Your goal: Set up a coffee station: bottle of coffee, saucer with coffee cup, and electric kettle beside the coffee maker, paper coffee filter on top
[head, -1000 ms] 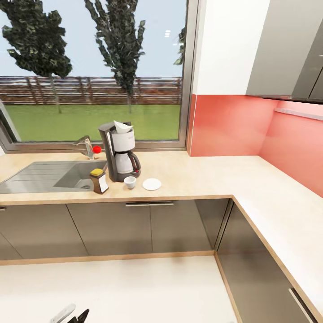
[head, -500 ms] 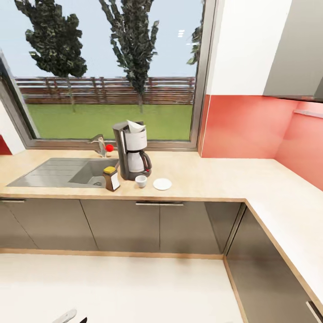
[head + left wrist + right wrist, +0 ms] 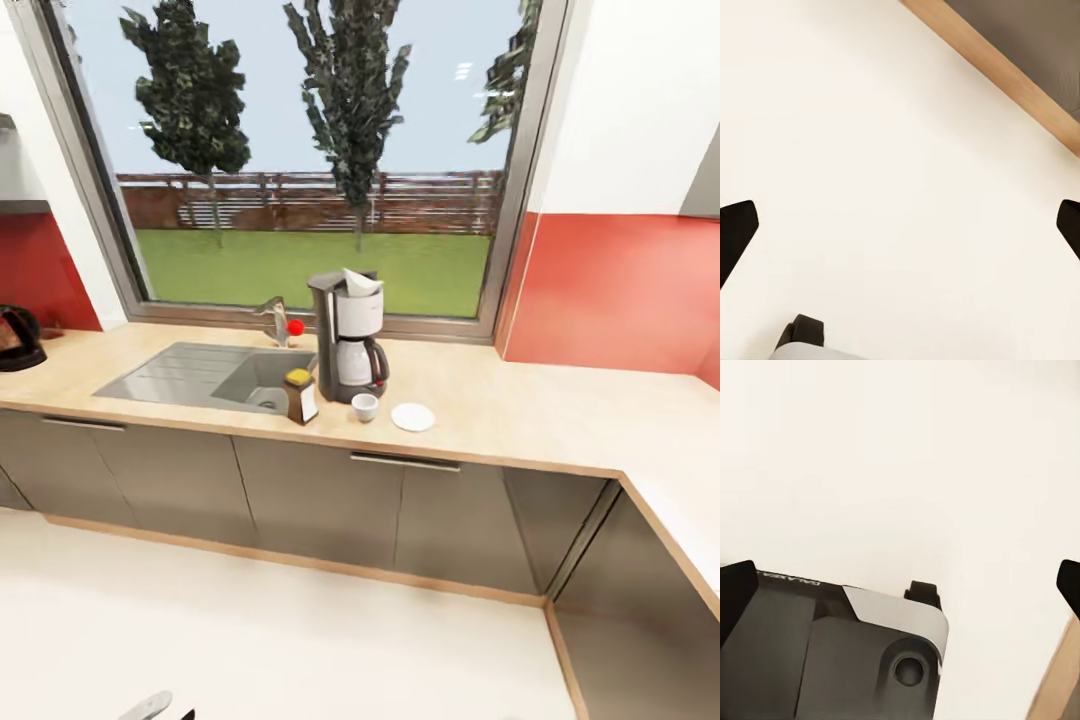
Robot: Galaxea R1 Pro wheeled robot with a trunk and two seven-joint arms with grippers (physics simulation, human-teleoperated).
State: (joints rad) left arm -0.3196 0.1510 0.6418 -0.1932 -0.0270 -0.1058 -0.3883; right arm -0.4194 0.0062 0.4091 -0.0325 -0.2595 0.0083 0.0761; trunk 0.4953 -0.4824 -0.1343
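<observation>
The coffee maker (image 3: 348, 340) stands on the kitchen countertop (image 3: 520, 415) right of the sink, with the paper coffee filter (image 3: 362, 281) on its top. The bottle of coffee (image 3: 300, 395) is at its front left. The coffee cup (image 3: 365, 407) sits on the worktop just in front, beside the saucer (image 3: 412, 417), not on it. The electric kettle (image 3: 18, 338) is far off at the counter's left end. I cannot tell whether the grey ledge (image 3: 15, 203) above it is the kitchen shelf. My left gripper (image 3: 902, 231) and right gripper (image 3: 902, 583) hang open over the pale floor, holding nothing.
An inset steel sink (image 3: 190, 370) with a tap and red knob (image 3: 294, 327) lies left of the coffee maker. Dark grey cabinets (image 3: 330, 500) run under the counter, which turns a corner at the right (image 3: 680, 470). My own base (image 3: 832, 652) shows in the right wrist view.
The head view has swung left, so the whole scene has slid right and the kettle has come into view at the left edge. The things on the counter have not moved.
</observation>
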